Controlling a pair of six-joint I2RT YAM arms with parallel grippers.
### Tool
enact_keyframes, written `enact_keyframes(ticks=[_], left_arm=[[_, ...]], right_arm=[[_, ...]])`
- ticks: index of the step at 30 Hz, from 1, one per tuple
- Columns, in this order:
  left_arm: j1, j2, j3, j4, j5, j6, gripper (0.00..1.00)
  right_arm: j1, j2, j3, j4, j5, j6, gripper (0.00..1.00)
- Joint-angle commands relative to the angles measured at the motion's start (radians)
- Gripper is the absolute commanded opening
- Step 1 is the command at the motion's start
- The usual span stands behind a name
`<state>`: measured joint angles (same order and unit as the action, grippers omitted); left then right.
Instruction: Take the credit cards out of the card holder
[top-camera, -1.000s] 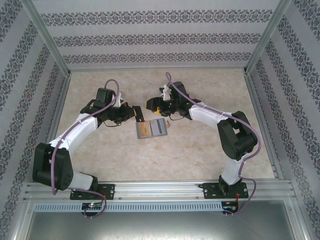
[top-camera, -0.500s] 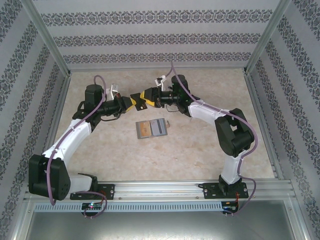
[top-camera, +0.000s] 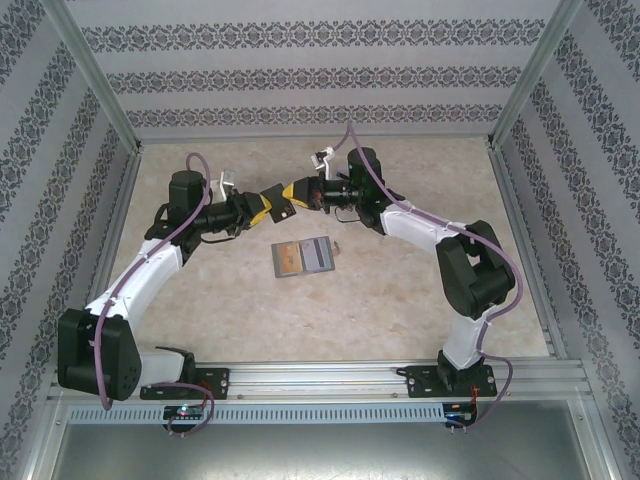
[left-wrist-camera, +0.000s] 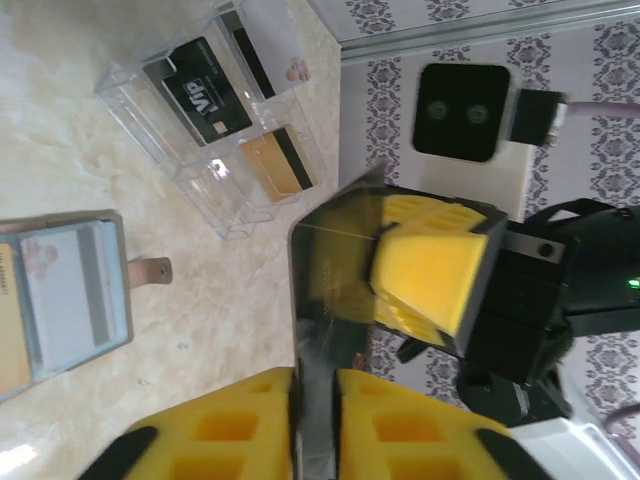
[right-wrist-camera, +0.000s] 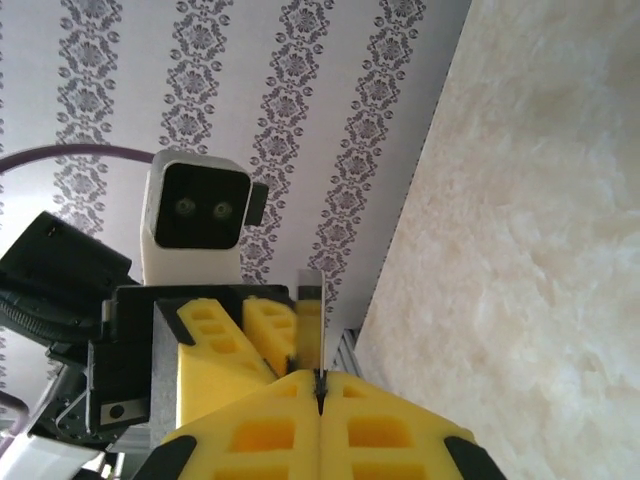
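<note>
A dark, glossy credit card (left-wrist-camera: 335, 260) hangs in the air between both grippers, behind the card holder. My right gripper (right-wrist-camera: 320, 378) is shut on the card's (right-wrist-camera: 311, 320) thin edge. Its yellow fingers (left-wrist-camera: 430, 270) clamp the far end in the left wrist view. My left gripper (left-wrist-camera: 315, 385) still has the near end between its fingers, but a small gap shows beside the card. The grippers meet in the top view, left (top-camera: 272, 203) and right (top-camera: 292, 195). The grey card holder (top-camera: 302, 257) lies open on the table, with a gold card and a white striped card (left-wrist-camera: 70, 290) in it.
A clear plastic tray (left-wrist-camera: 160, 125) lies past the wallet with a black VIP card (left-wrist-camera: 200, 90), a gold card (left-wrist-camera: 280, 165) and a white card in its slots. The wallet's small strap tab (left-wrist-camera: 150, 270) sticks out. Patterned walls close in the tabletop (top-camera: 400, 290).
Both arms rose from beside the wallet and met behind it. The right gripper has closed on the card, and the left gripper's jaws have loosened slightly.
</note>
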<state>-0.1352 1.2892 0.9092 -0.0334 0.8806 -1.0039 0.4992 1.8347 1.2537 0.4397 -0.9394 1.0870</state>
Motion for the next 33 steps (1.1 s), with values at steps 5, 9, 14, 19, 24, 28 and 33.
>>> enact_keyframes(ticks=[5,9,14,19,24,28,33], left_arm=[[0.040,0.025,0.051,-0.114,-0.033,0.090,0.33],[0.066,0.054,0.101,-0.258,-0.111,0.172,0.52],[0.089,0.088,0.194,-0.487,-0.299,0.335,0.80],[0.135,0.127,0.231,-0.563,-0.381,0.428,0.95],[0.176,0.152,0.224,-0.563,-0.379,0.474,0.99],[0.190,0.187,0.244,-0.591,-0.369,0.513,0.99],[0.207,0.221,0.270,-0.628,-0.381,0.553,0.99]], right_arm=[[-0.026,-0.061,0.011,-0.197,0.114,-0.229,0.00],[-0.054,-0.073,0.062,-0.364,0.195,-0.400,0.00],[-0.073,-0.066,0.214,-0.733,0.485,-0.846,0.00],[-0.107,0.001,0.328,-0.860,0.579,-1.137,0.00],[-0.115,0.088,0.448,-0.964,0.585,-1.348,0.00],[-0.140,0.146,0.512,-1.017,0.565,-1.426,0.00],[-0.166,0.218,0.570,-1.070,0.543,-1.518,0.00]])
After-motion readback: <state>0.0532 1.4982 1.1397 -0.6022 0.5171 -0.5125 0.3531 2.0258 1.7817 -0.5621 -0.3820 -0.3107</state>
